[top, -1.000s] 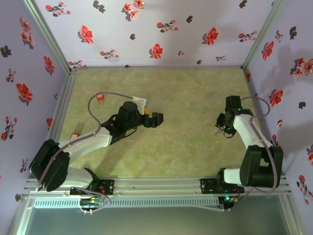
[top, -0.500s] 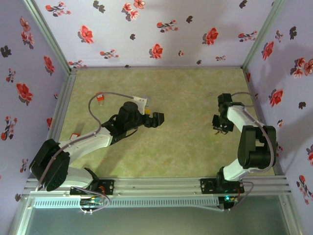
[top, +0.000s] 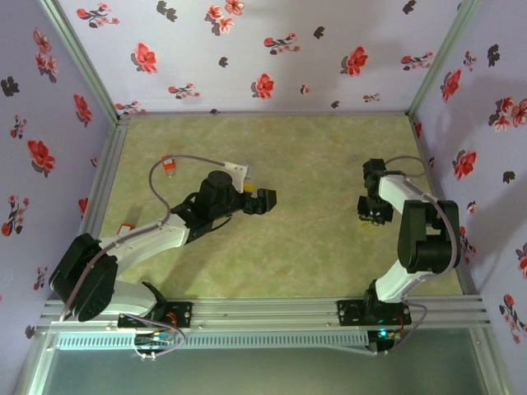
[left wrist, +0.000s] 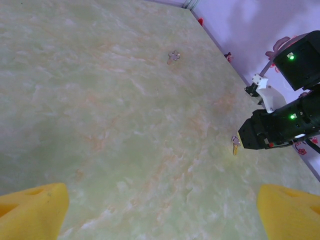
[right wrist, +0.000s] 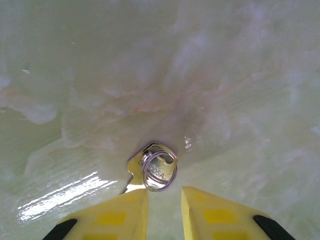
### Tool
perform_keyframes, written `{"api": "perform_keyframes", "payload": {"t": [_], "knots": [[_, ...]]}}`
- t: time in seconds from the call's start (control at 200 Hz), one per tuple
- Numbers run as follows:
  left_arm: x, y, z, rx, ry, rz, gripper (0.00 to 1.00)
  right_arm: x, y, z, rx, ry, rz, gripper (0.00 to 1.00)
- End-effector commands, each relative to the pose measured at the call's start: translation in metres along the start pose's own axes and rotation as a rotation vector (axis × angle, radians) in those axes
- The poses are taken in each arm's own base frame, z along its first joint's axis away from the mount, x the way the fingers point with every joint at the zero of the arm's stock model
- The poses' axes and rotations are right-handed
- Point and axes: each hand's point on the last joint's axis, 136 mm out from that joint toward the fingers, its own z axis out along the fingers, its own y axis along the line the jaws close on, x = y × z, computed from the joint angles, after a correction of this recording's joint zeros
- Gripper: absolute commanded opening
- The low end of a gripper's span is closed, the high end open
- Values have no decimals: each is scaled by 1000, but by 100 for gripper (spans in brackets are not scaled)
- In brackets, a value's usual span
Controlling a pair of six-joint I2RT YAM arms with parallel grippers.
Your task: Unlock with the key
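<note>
Lilac walls printed with red and dark flowers (top: 272, 49) enclose the pale green marbled table (top: 313, 156). Mid-table, the left tool (top: 263, 200) is spread wide. Near the right wall, the right tool (right wrist: 164, 194) is drawn almost together. The small brass key on a steel ring (right wrist: 157, 171) lies on the table at its tips; whether it is pinched, I cannot tell.

Lab test cell: floral walls (top: 247, 49), aluminium frame (top: 263, 311).
</note>
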Motion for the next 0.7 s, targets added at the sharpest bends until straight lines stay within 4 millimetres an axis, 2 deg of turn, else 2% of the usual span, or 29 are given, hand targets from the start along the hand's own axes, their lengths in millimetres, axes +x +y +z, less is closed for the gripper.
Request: {"api": "perform_keyframes", "payload": {"t": [0.0, 0.16, 0.36, 0.5, 0.69], "knots": [[-11, -9, 2, 23, -29, 13, 97, -6, -1, 3, 26, 1, -6, 23], [-10, -8, 2, 17, -26, 14, 97, -5, -1, 8, 31, 7, -2, 19], [-10, -8, 2, 15, -23, 16, 97, -3, 1, 11, 27, 24, 2, 8], [-11, -8, 3, 16, -25, 13, 97, -1, 2, 5, 7, 22, 10, 0], [-14, -13, 5, 28, -35, 5, 96, 2, 5, -15, -43, -12, 26, 0]]}}
